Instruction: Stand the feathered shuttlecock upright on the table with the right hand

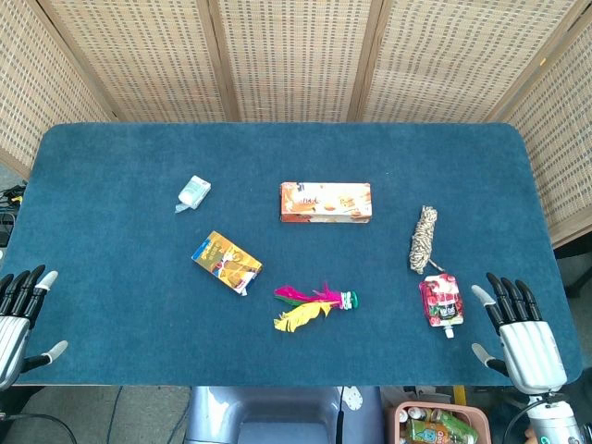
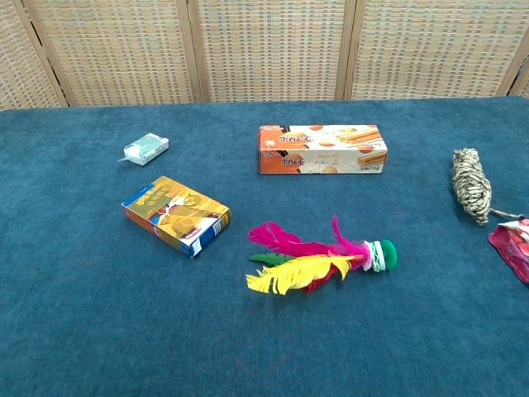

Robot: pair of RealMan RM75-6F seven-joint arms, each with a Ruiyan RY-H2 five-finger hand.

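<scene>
Table [image 1: 111, 176]: blue cloth, wicker screen behind.
Shuttlecock [image 2: 318, 258]: lying flat, base pointing right.
Right hand [image 1: 520, 329]: empty, fingers spread.
Left hand [image 1: 18, 310]: empty, fingers spread.

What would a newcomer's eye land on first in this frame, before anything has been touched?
Most likely the feathered shuttlecock, lying on its side near the table's front middle, pink and yellow feathers fanned left, green base to the right. Behind it sits the long orange snack box, with a smaller yellow box to the left. Both hands wait at the near edge with fingers spread, holding nothing: the right hand beside a red pouch, the left hand opposite.
</scene>
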